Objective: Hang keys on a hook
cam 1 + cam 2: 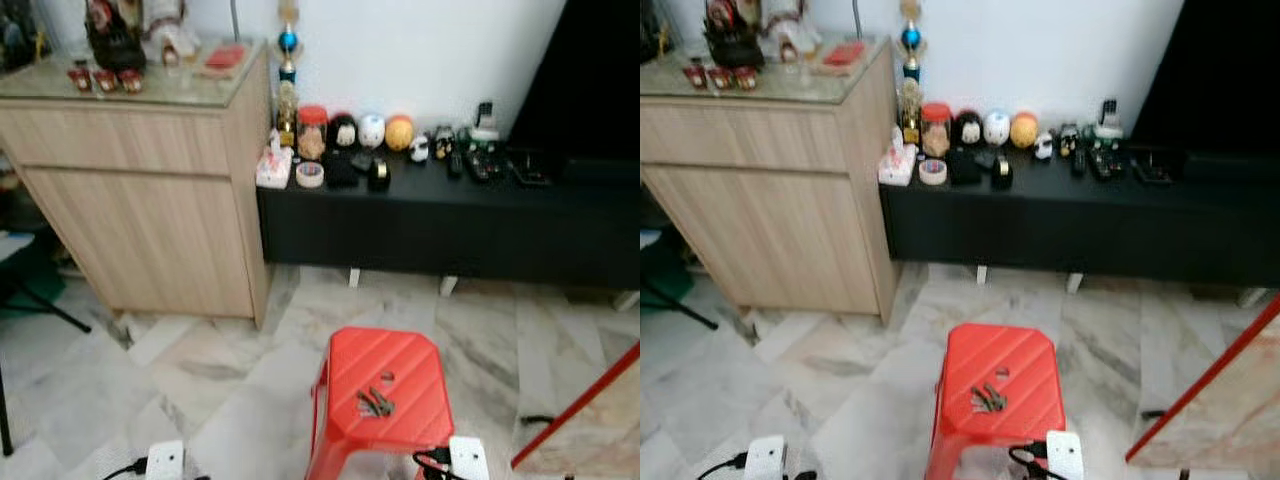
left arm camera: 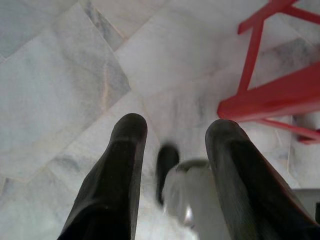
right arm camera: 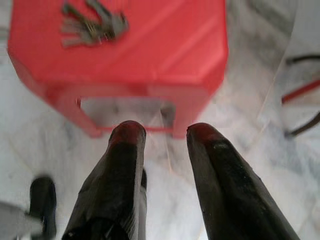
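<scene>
Both the left gripper (image 2: pixel 172 132) and right gripper (image 3: pixel 162 135) hang with smooth black fingers parted and empty over veined marble floor (image 1: pixel 200 370), while the metal keys (image 1: pixel 375 402) lie on the ribbed red plastic stool (image 1: pixel 385 365).

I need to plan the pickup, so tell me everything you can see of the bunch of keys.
The bunch of keys is a small cluster of dull grey, metal-looking keys fanned out from one end, lying flat on the ribbed top of the red plastic stool, toward its near half. Beside it is a small hole in the seat. Only the stool touches it. The right gripper hangs below the stool's edge, fingers apart, clear of the keys. Ring or fob detail is too blurred to tell.
</scene>
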